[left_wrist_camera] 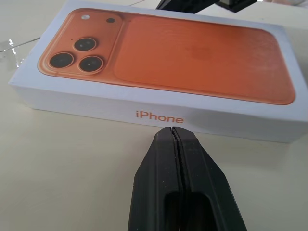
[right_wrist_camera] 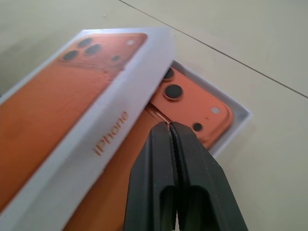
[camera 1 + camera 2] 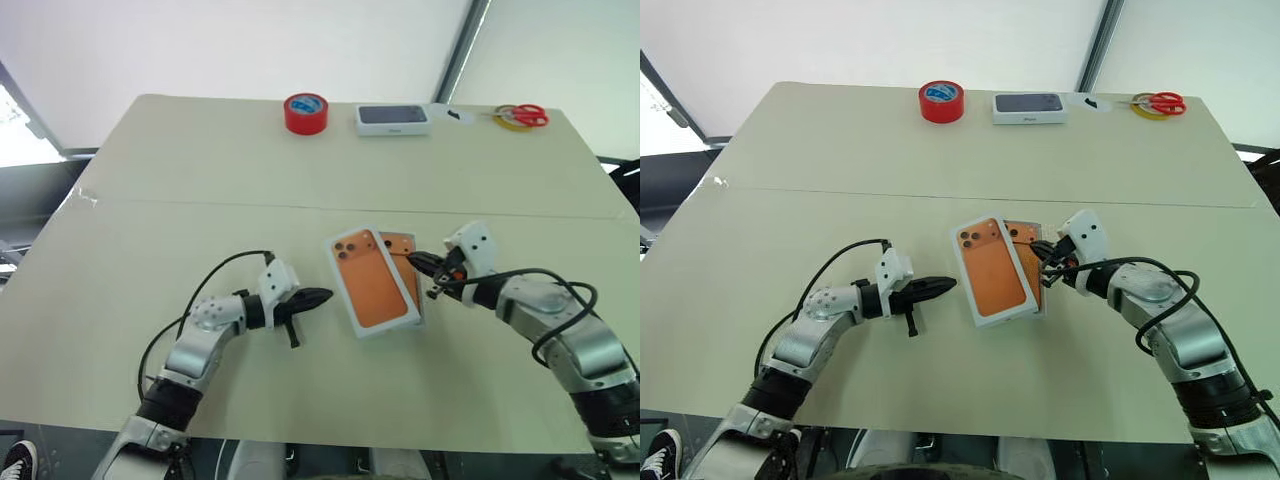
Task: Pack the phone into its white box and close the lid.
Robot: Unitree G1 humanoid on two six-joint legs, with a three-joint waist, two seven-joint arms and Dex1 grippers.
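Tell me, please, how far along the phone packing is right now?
Done: the phone lies in the white box. In hand: the lid sits skewed, partly over the box, with the shut left gripper and right gripper on either side. Left: square the lid and press it down.

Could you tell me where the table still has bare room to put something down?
The left half of the table is bare, and so is the wide band between the red tape roll and the lid. It is crowded around the lid and the white box, between the left gripper and the right gripper.
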